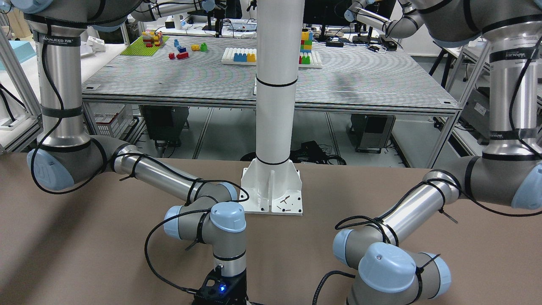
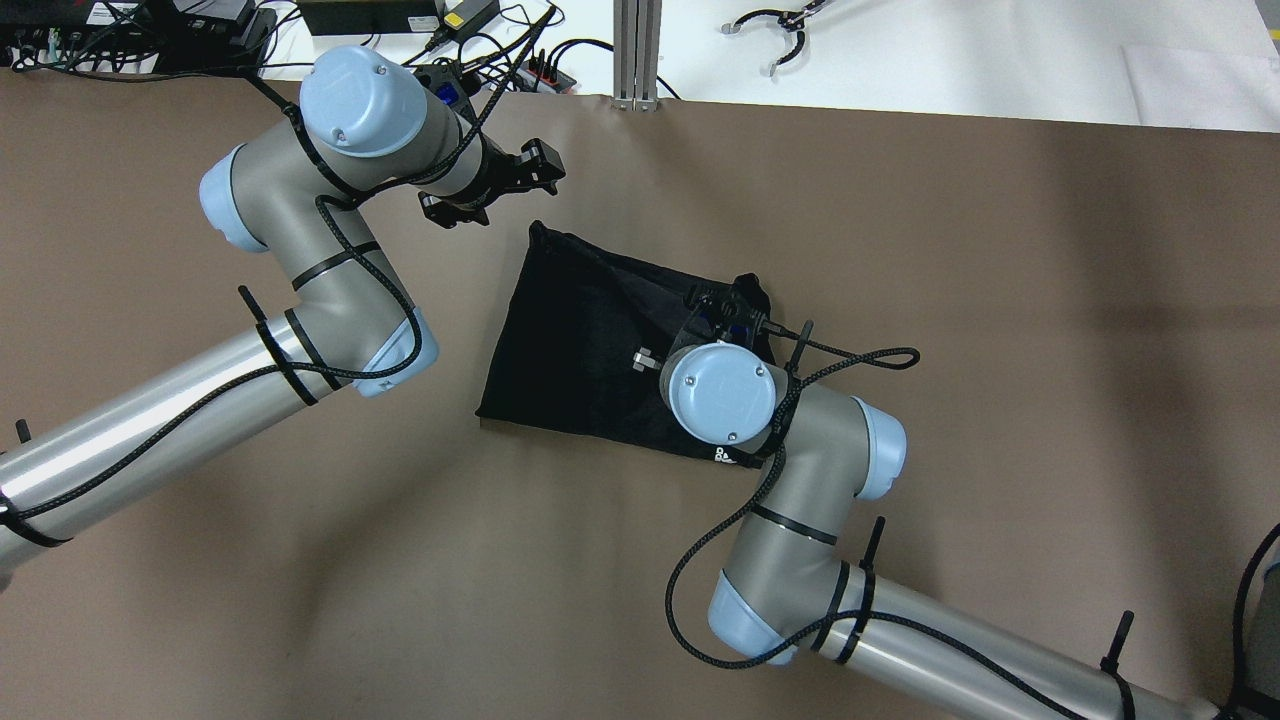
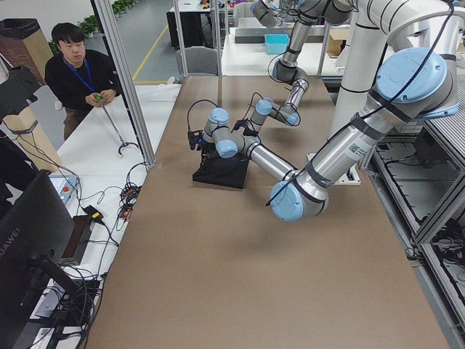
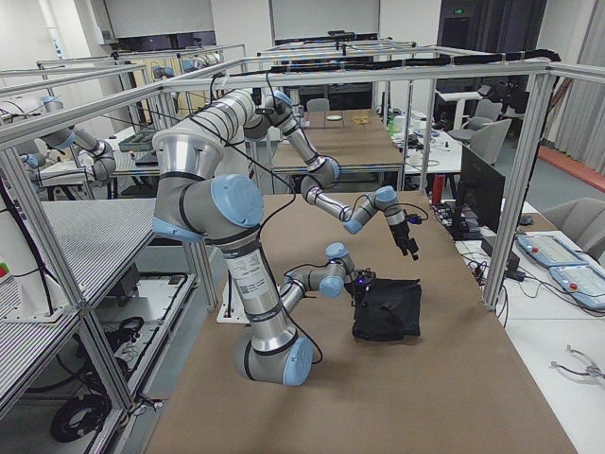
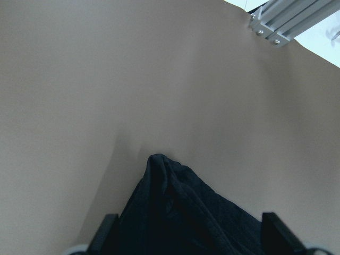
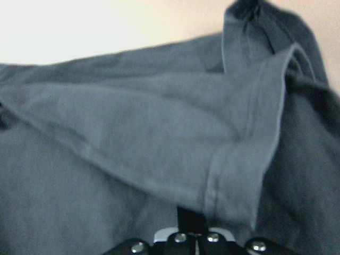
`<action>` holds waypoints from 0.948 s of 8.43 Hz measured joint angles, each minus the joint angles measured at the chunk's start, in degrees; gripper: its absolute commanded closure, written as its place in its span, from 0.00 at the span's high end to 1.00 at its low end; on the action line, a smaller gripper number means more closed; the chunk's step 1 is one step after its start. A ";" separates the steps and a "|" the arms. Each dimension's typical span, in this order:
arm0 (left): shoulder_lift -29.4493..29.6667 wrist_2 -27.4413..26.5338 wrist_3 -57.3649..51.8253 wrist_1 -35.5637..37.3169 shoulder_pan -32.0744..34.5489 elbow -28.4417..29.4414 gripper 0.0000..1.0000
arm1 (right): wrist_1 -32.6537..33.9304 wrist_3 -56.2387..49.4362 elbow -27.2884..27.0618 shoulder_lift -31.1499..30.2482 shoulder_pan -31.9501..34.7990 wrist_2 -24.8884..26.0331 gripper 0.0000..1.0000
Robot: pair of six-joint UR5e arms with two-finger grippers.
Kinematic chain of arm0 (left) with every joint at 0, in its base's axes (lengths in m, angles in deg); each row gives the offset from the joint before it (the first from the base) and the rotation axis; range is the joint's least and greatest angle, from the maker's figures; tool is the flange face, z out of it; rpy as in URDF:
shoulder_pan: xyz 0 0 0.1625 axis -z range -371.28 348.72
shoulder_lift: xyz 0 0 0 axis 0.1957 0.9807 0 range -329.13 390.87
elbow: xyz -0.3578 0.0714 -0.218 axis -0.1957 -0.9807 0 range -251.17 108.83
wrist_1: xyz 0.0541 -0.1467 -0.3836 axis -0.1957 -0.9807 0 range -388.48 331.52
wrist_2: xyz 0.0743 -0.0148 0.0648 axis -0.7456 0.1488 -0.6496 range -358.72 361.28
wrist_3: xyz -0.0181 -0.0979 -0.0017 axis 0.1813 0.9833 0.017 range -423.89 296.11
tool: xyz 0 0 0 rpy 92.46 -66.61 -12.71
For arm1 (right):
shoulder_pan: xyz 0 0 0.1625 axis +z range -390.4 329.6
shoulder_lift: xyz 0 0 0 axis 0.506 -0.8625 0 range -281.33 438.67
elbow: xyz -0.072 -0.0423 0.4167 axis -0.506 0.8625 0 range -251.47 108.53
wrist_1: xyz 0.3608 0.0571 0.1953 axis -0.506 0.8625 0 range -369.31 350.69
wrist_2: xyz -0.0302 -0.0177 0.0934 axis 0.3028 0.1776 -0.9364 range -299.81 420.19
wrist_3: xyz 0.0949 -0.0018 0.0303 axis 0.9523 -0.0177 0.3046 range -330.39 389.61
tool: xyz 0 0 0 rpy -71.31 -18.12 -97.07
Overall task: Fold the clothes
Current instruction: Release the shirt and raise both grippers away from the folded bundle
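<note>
The clothes (image 2: pixel 575 350) are one black fabric piece lying mid-table, partly folded, with a flap raised along the far right side. My right gripper (image 2: pixel 725 305) sits low over that right far corner. The right wrist view shows its fingertips (image 6: pixel 196 241) together, pinching the hem of the lifted fold (image 6: pixel 234 159). My left gripper (image 2: pixel 492 186) hovers open just beyond the cloth's far left corner (image 5: pixel 162 167), touching nothing. Its two fingers (image 5: pixel 103 236) stand wide apart in the left wrist view, one on either side of that corner.
The white pillar's base plate (image 1: pixel 273 190) stands at the robot's edge of the brown table. An aluminium post (image 2: pixel 637 50), cables and power supplies (image 2: pixel 400 20) line the far edge. A person (image 3: pixel 76 73) sits at the white bench beyond it.
</note>
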 measured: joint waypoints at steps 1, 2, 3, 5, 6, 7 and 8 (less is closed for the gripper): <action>-0.47 0.00 0.00 -0.59 -0.03 0.00 0.94 | -0.99 -1.35 4.13 2.12 2.17 0.34 0.00; -0.79 -0.07 -0.01 -0.88 -0.12 0.00 0.94 | -3.22 -2.40 9.41 4.36 4.71 0.49 0.00; -0.96 -0.19 -0.04 -1.00 -0.17 0.02 0.94 | -5.35 -3.81 14.55 6.27 7.61 0.55 0.00; -1.39 -0.35 -0.08 -1.05 -0.22 0.01 0.94 | -7.16 -6.84 21.97 7.91 14.17 0.79 0.00; -1.44 -0.39 -0.05 -1.06 -0.26 -0.03 0.94 | -7.38 -8.37 23.80 8.11 16.90 0.89 0.14; -1.42 -0.40 -0.02 -1.02 -0.27 -0.06 0.94 | -7.44 -9.90 24.62 8.21 18.46 0.79 0.92; -1.33 -0.32 -0.01 -0.96 -0.28 -0.08 0.94 | -7.46 -11.00 24.67 8.23 19.15 0.45 0.94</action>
